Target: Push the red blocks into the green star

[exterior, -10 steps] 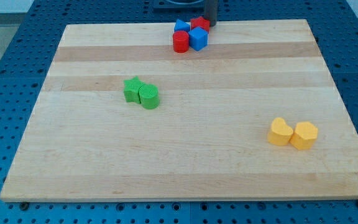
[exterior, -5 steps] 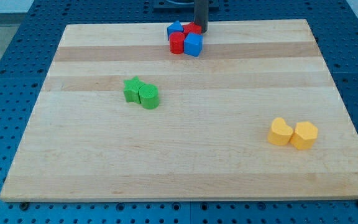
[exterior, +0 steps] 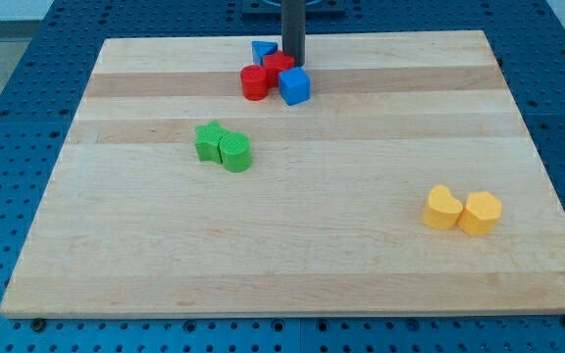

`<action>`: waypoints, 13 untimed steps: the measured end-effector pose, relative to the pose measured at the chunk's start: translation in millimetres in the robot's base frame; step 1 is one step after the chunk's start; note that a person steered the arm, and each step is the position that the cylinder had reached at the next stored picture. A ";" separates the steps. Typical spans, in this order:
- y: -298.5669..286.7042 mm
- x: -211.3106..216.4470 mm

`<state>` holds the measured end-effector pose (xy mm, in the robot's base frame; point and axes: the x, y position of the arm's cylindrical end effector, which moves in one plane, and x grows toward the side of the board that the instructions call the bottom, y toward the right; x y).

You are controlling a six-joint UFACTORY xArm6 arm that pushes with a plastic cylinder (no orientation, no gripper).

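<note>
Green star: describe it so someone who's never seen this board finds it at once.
On the wooden board, look at the left-centre, below the red and blue cluster by my tip at the view's top. Two green blocks touch there; the green star is the upper-left one. It has a notched, pointed outline, while its neighbour, the green cylinder, is round.
</note>
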<state>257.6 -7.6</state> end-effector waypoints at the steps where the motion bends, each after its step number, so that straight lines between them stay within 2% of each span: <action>1: -15.3 11.9; 5: -112.1 59.5; 7: -139.4 74.0; 9: -120.8 49.5; 11: -97.5 53.5; 13: -88.6 80.5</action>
<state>338.2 -96.2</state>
